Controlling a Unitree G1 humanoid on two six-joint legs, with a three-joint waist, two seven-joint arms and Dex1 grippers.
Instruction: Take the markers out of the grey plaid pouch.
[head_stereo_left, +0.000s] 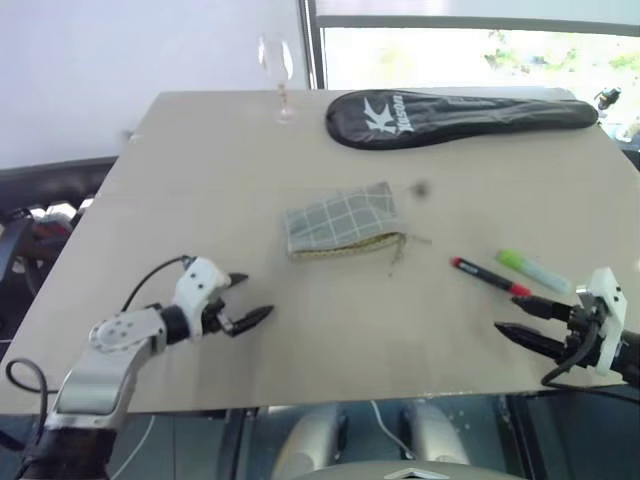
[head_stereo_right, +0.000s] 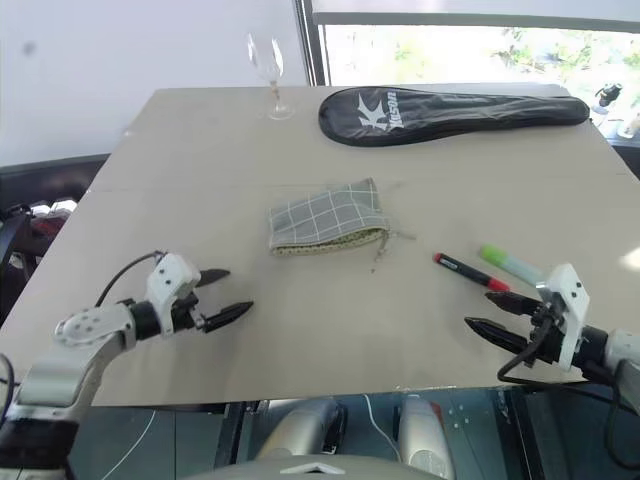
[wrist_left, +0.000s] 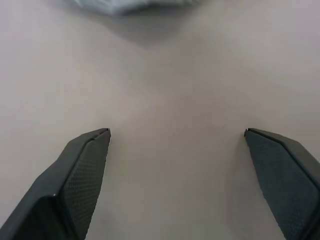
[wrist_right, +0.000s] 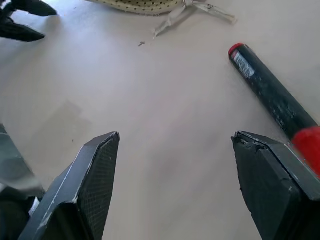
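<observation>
The head views take in the whole table: the grey plaid pouch lies near its middle, mouth showing yellowish lining, with the red marker and the green highlighter lying side by side on the tabletop to its right, outside the pouch. At the far edge stand a wine glass and a long black racket cover.

The right wrist view shows detail closer than the head views do (the zipper pull's cord trailing from the pouch edge, and the label on the red marker's black barrel).

The left gripper hovers over bare table, fingers spread wide and empty, near the pouch's left front. The right gripper is also spread and empty, its fingertips just in front of the red marker, apart from it.
</observation>
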